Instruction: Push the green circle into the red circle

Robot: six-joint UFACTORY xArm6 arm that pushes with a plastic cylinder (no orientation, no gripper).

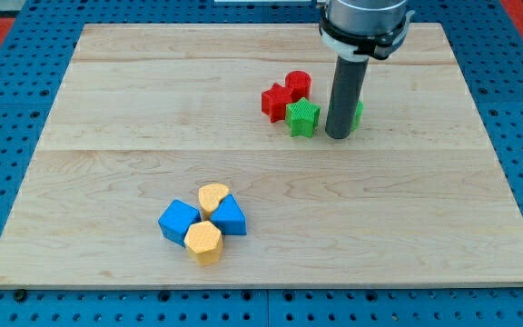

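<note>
On the wooden surface (107, 182), a yellow-and-blue cluster (203, 222) sits nearest. Farther, my tip (338, 136), a bare rod grasping nothing, hides most of the green circle (359, 113), positioned to push away from the red circle (299, 84).

the wooden board (107, 100) carries two groups of blocks. near the view's top right lie a red circle (299, 84), a red star-like block (277, 101) touching it, a green star block (303, 118) just below, and a green block (359, 113) mostly hidden behind the rod. near the bottom, two blue blocks (179, 222) (231, 216) and two yellow blocks (212, 197) (203, 242) touch together.
</note>
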